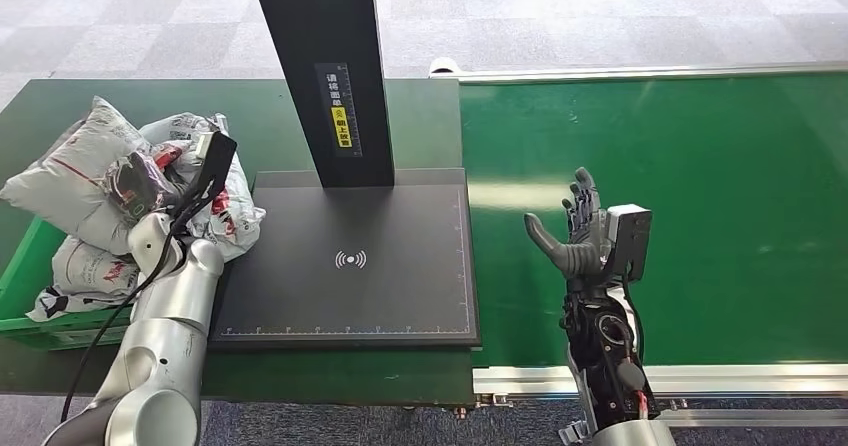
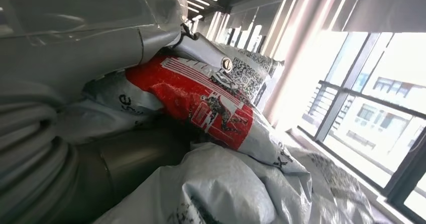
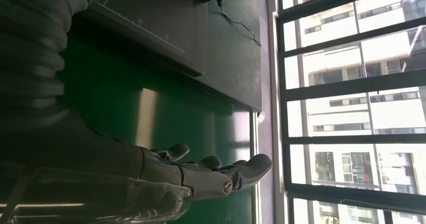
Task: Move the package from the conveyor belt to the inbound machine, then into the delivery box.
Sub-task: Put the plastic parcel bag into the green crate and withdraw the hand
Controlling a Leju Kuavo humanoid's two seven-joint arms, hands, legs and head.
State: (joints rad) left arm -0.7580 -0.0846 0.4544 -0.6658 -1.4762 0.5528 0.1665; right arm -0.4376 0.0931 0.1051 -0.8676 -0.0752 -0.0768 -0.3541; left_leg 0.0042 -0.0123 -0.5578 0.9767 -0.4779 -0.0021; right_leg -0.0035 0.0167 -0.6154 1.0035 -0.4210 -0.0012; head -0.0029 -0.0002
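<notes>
Hovering over the green conveyor belt (image 1: 700, 166), the right hand (image 1: 578, 234) is wide open: fingers straight & spread, thumb stuck out toward the inbound machine (image 1: 350, 256), palm facing that way too. Nothing in it, nothing touching it. Right wrist view agrees: fingers (image 3: 221, 171) extended side by side above the green belt surface, w/ the machine's dark platform edge beyond.

Left hand (image 1: 140, 181) is over at the green delivery box (image 1: 25, 266), down among the heaped packages (image 1: 80, 166). Dark fingers sit against the grey/white bags w/ red print, wrist camera block sticking up above them. Can't tell whether the fingers are closed on a bag or just resting there — bags & the wrist cover hide them. Left wrist view is jammed right up against the pile: a red-and-white printed package (image 2: 201, 103) pressed close, a plain grey bag (image 2: 226, 189) lying just below it, silver arm casing alongside.

Packages sit piled in the box, stacked above its rim, some leaning toward the machine's platform. Machine: flat black plate w/ a white wireless symbol, black upright column (image 1: 325, 66) w/ a yellow label rising from its far edge. It stands betw. box & belt.
</notes>
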